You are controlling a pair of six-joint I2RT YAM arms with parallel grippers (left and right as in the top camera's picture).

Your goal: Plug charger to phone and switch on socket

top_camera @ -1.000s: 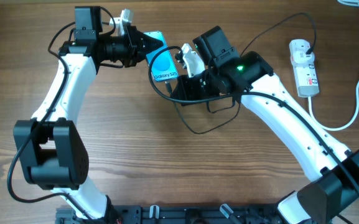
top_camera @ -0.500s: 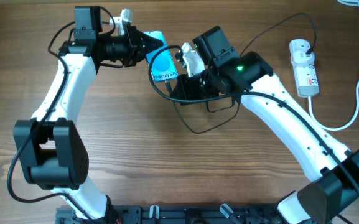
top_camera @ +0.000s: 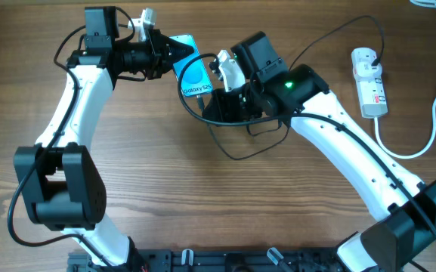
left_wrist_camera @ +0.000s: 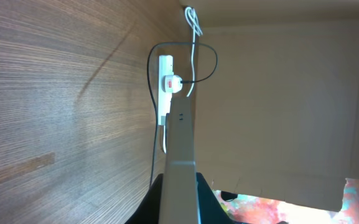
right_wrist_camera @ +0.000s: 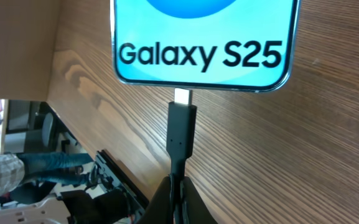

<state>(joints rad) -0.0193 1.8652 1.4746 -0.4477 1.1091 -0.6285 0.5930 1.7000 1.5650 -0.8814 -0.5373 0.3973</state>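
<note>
Phone held up in the left pincer, charger tip brought to its lower edge by the right pincer.

The phone (top_camera: 191, 74) is gripped at its upper end by the clenched left pincer (top_camera: 174, 57) and is held tilted above the wooden surface (top_camera: 202, 211), its teal screen with "Galaxy S25" turned towards the right arm. The charger (right_wrist_camera: 181, 134) is grasped by its dark plug body in the clenched right pincer (right_wrist_camera: 178, 190), and its metal end is set against the middle of the phone's lower edge; whether it is seated in the port cannot be told. The black cable is looped on the surface below both pincers. The socket (top_camera: 370, 85) is seen lying at the right side of the surface, well apart from the phone, with a white plug seated at one end and a white cable (top_camera: 431, 121) curved beside it.
</note>
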